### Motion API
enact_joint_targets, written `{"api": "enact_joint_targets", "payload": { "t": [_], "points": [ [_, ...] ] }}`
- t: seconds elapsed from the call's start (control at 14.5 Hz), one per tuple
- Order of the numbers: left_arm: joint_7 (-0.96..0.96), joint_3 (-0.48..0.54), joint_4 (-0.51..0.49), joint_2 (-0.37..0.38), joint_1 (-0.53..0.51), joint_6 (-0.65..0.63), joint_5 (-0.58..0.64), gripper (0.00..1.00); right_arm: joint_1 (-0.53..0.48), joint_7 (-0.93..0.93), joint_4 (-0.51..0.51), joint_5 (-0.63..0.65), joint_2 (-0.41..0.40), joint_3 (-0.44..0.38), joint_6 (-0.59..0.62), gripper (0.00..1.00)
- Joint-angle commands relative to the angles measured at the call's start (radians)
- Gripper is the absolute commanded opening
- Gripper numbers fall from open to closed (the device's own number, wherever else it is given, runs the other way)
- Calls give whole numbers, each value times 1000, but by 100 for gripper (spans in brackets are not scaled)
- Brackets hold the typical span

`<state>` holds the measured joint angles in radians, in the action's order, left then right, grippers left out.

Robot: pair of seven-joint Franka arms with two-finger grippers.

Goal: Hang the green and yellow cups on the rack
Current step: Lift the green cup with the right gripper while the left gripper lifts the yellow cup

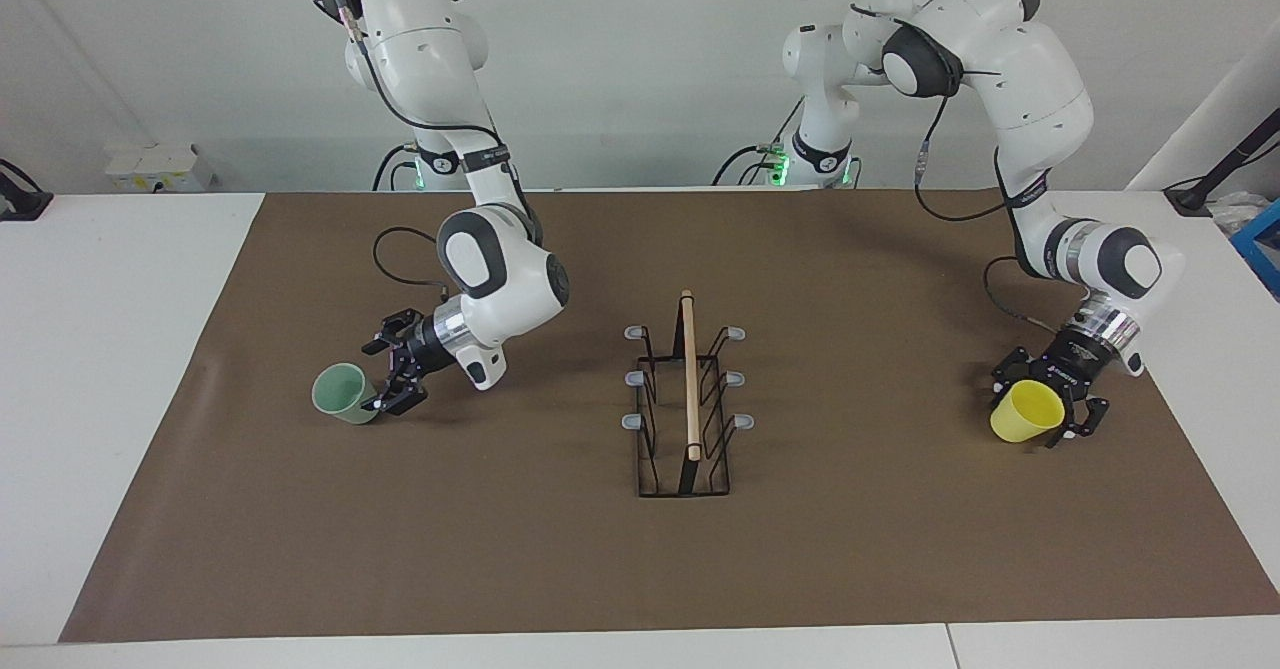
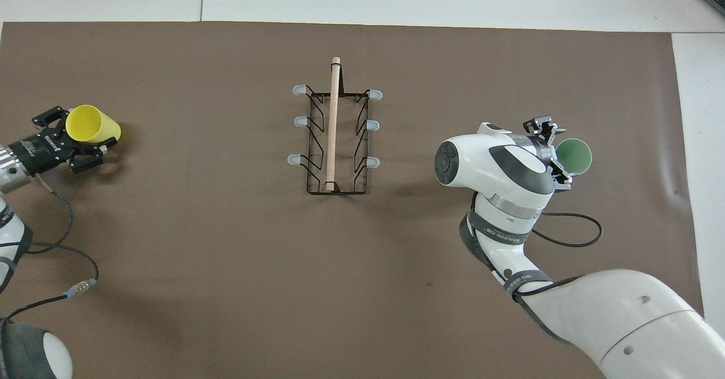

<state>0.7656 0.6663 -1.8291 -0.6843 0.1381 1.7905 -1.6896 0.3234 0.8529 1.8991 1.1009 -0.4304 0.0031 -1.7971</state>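
rack [image 1: 684, 404] sits mid-mat [image 1: 850, 569], prongs bare. your left gripper [image 1: 1050, 414] is open around yellow cup [image 1: 1026, 412]; right gripper [image 1: 392, 377] is open at green cup [image 1: 341, 392].

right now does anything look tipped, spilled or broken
Nothing broken or spilled. The rack stands upright, prongs bare. Both cups stand upright: yellow cup at the left gripper, green cup at the right gripper.

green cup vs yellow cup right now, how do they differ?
The green cup is pale mint; the yellow cup is bright yellow. Green sits at the right arm's end, at the right gripper; yellow at the left arm's end, at the left gripper, standing upright. Both look alike in size; neither is on the rack.
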Motion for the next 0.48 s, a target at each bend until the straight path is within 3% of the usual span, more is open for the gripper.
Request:
{"api": "enact_joint_targets", "payload": {
  "t": [0.0,0.21,0.28,0.35,0.41],
  "points": [
    [-35,-8,-45,35,6,-2,-21,100,-15,6,-20,25,-11,3,1,100],
    [-48,-10,-45,38,6,-14,-21,97,-15,-14,0,24,-13,3,-28,100],
    [-48,-10,-44,38,6,-17,-21,86,-17,-26,12,24,-13,2,-53,100],
    [-58,-8,-44,38,6,-20,-21,37,-18,-37,15,24,-13,2,-62,100],
    [-81,-8,-44,40,6,-23,-21,26,-23,-47,15,24,-13,3,-62,100]
  ]
}}
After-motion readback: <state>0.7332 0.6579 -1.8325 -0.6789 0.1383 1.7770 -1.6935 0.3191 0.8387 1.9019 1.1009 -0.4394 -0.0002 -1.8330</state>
